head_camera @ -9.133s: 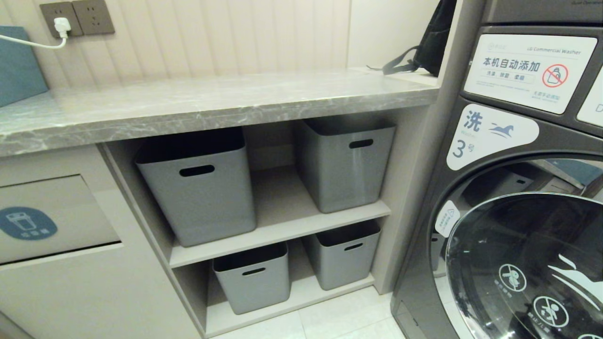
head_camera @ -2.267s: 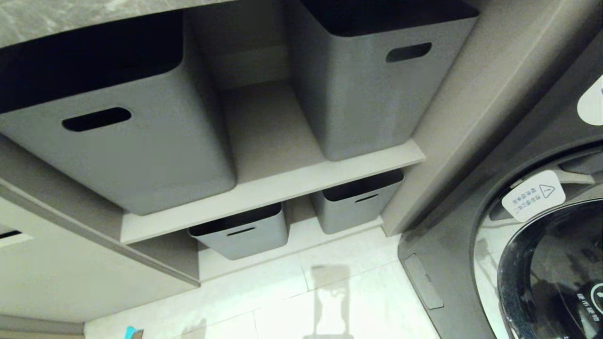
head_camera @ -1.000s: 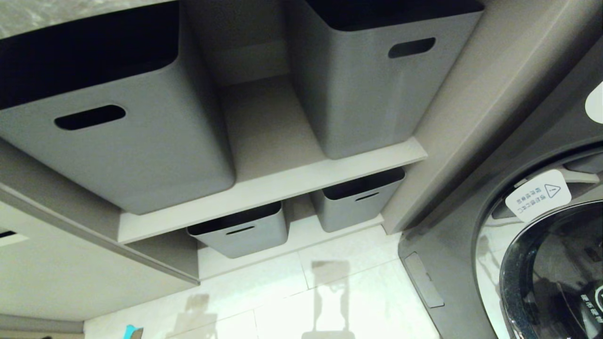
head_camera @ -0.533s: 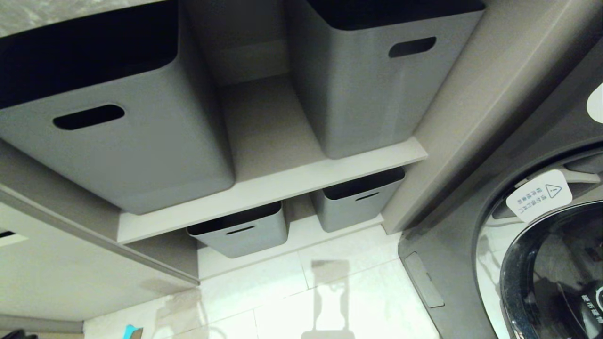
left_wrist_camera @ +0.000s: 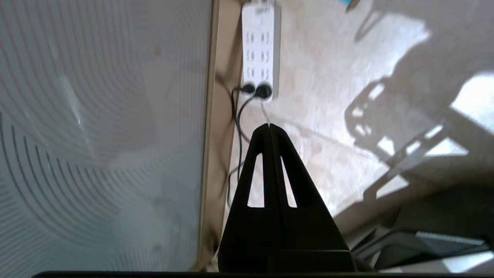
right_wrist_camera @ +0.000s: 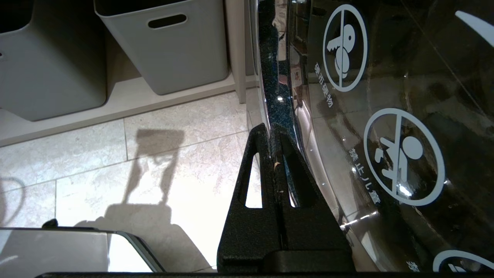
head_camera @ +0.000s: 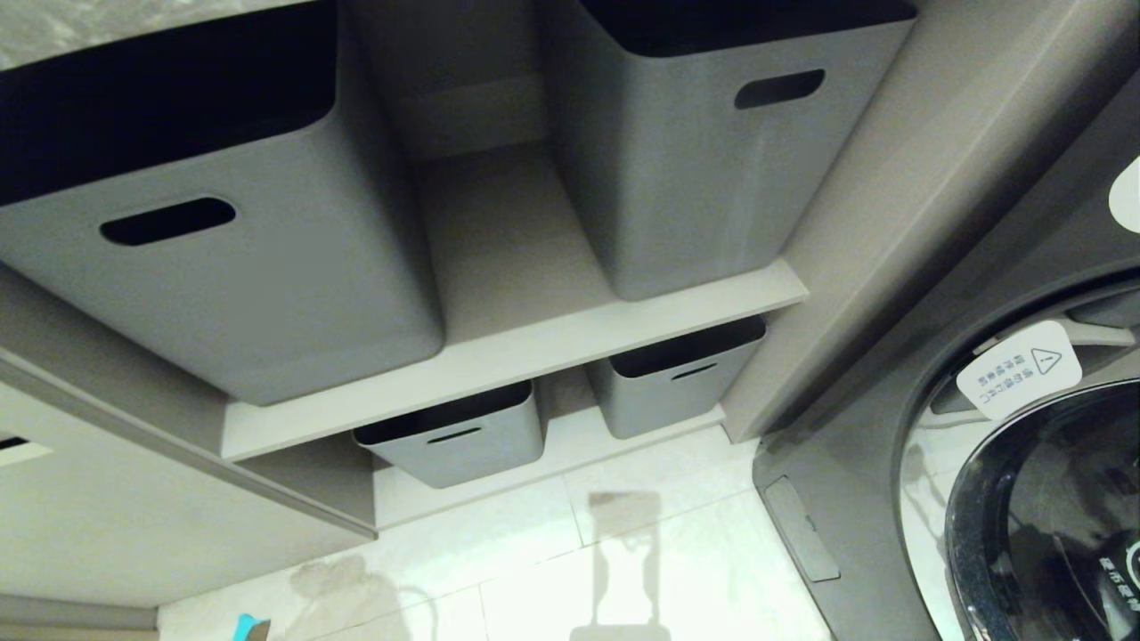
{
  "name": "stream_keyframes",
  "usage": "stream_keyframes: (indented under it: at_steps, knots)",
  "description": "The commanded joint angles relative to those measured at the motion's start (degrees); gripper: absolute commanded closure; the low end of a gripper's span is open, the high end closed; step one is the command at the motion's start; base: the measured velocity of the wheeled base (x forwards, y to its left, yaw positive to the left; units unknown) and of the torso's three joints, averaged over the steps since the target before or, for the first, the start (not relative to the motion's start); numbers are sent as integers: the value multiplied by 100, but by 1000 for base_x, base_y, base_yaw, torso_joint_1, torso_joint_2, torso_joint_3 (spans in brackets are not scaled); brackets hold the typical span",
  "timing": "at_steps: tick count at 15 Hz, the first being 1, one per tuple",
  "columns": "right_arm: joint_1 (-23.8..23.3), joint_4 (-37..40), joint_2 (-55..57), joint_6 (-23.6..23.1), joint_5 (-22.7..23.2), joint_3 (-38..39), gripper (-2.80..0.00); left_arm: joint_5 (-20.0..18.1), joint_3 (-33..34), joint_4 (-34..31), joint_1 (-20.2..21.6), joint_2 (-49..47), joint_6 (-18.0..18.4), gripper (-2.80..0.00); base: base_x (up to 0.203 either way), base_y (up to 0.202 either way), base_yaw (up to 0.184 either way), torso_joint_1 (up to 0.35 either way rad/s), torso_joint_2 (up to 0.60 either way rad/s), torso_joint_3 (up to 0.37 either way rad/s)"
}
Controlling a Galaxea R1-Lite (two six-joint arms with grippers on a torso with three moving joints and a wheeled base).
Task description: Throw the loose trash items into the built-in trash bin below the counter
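Both pairs of black fingers were pressed together, the right pair with something thin between them. From my remote seat I saw the left gripper [left_wrist_camera: 269,125] over pale stone floor tiles [left_wrist_camera: 328,96], its tips pointing toward a white multi-socket power strip [left_wrist_camera: 258,46] that lay on those tiles with two black plugs in its near end. A frosted glass panel with curved line patterning [left_wrist_camera: 100,127] stood just beside the strip, past a thin beige frame. The right gripper [right_wrist_camera: 272,129] hung low beside the dark glass door of the front-loading washing machine [right_wrist_camera: 386,116], which bore round white prohibition stickers.

In the head view neither arm showed. Four grey plastic storage boxes with slot handles [head_camera: 267,267] sat on the beige open shelves [head_camera: 508,356] left of the washing machine, two above and two below. A sliver of the grey marble-patterned counter [head_camera: 53,27] ran over the boxes at the upper left corner. Of the loose trash, I could make out only a small teal scrap [head_camera: 249,628] on the floor at the lower edge of the head view, left of the shelves and below the beige cabinet front [head_camera: 134,534]; the bin's flap with its sticker I could not see.
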State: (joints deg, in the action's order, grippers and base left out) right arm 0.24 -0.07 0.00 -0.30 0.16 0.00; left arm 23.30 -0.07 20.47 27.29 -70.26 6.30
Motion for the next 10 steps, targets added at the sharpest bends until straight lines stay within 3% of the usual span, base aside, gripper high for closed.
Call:
stream_keyframes:
  at_steps: [1, 4, 6, 8, 10]
  knots:
    - [7, -1, -9, -5, 2, 0, 0, 17, -6, -32, 254, -768, -2, 0, 0, 0, 0, 0, 0, 0]
    - [2, -1, 0, -5, 2, 0, 0, -34, -27, -34, 855, -1431, -6, 0, 0, 0, 0, 0, 0, 0]
    - [2, -1, -4, -5, 6, 0, 0, -267, -46, -3, 1387, -1823, 134, 0, 0, 0, 0, 0, 0, 0]
    - [2, -1, -9, -5, 2, 0, 0, -637, -114, 298, 2191, -2298, 618, 0, 0, 0, 0, 0, 0, 0]
    - [2, -1, -6, -5, 2, 0, 0, -1188, -270, 898, 3087, -2982, 1458, 0, 0, 0, 0, 0, 0, 0]
